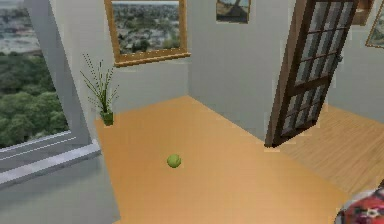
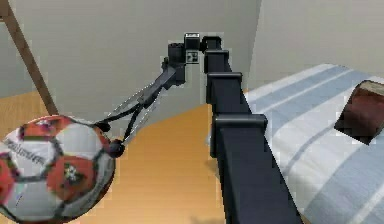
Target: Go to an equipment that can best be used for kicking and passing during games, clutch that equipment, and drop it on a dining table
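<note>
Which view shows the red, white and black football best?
Arm side view: the football sits large at its lower left, panels clear. Forward view has a red-and-white sliver of it at its bottom right corner.

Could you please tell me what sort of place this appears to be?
Probably a bedroom in a house: a bed with a striped cover, a potted plant by a window, and a glass-paned door.
</note>
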### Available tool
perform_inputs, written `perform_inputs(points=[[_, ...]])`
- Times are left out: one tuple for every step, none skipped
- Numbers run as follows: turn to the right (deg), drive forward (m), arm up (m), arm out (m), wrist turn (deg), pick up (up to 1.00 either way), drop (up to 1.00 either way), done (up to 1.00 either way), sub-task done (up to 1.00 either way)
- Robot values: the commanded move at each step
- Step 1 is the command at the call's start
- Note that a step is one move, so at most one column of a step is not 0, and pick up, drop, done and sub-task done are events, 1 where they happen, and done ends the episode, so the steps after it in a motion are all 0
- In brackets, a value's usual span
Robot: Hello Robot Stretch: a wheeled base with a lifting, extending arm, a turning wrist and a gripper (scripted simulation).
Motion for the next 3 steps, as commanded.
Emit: perform_inputs(points=[[0.0,0.0,0.0,-0.38,0.0,0.0,0.0,0.0,0.0],[36.0,0.0,0.0,0.0,0.0,0.0,0.0,0.0,0.0],[0.0,1.0,0.0,0.0,0.0,0.0,0.0,0.0,0.0]])
